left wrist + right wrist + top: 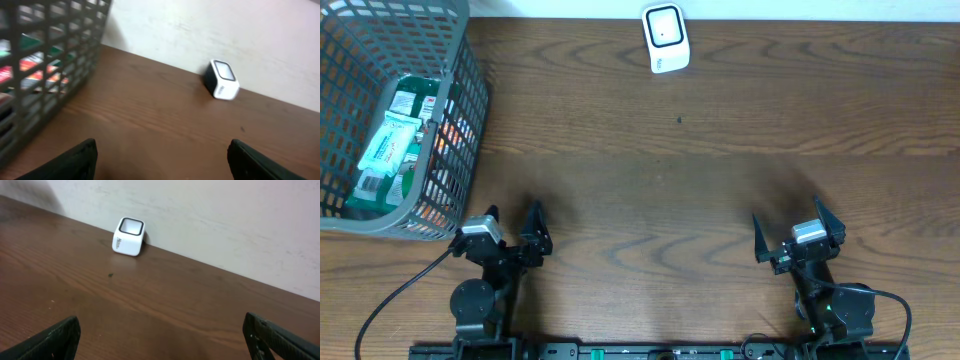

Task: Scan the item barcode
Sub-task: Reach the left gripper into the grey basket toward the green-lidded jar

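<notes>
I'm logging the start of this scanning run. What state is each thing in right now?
Left gripper: open, empty, beside the basket.
Right gripper: open, empty.
Basket: upright, holding packaged items.
Packaged items: lying inside the basket, none picked.
Barcode scanner: standing far from both grippers, untouched.

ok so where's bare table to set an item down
Widest bare stretch of table: between the basket on the left, the scanner at the far edge, and the left gripper and right gripper near. Right of the scanner is bare. Crowded: inside the basket, full of packets.
</notes>
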`<state>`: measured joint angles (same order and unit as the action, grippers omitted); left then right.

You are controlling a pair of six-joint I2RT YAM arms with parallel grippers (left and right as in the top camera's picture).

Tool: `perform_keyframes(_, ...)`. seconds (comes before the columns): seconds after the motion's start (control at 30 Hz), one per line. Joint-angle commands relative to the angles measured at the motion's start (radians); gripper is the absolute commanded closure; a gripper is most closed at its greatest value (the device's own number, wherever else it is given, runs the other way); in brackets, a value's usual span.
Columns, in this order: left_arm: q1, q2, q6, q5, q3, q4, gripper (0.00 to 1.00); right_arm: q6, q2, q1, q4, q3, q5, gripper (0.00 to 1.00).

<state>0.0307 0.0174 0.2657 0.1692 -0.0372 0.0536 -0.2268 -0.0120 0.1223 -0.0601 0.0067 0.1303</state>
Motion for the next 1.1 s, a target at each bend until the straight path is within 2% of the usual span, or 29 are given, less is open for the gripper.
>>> perform_keyframes(0.0, -0.004, 0.021, 0.009, 0.088, -0.097, 0.077, 0.16, 0.013, 0.003, 0.016, -0.004, -0.001, -0.006, 0.01)
perform_keyframes(0.23, -0.004, 0.171, 0.009, 0.118, -0.399, 0.264, 0.16, 0.013, 0.003, 0.016, -0.004, -0.001, -0.006, 0.01)
perform_keyframes(0.5, -0.004, 0.502, 0.008, 0.116, -0.916, 0.552, 0.16, 0.013, 0.003, 0.016, -0.004, -0.001, -0.006, 0.01)
perform_keyframes(0.8, -0.003, 1.01, -0.031, 0.061, -1.691, 0.948, 0.16, 0.013, 0.003, 0.016, -0.004, -0.001, -0.006, 0.01)
perform_keyframes(0.93, -0.003, 1.278, -0.045, -0.066, -2.103, 1.175, 0.16, 0.013, 0.003, 0.016, -0.004, -0.001, -0.006, 0.01)
perform_keyframes(1.07, 0.02, 1.48, -0.044, -0.197, -2.354, 1.341, 0.16, 0.013, 0.003, 0.016, -0.004, -0.001, -0.006, 0.01)
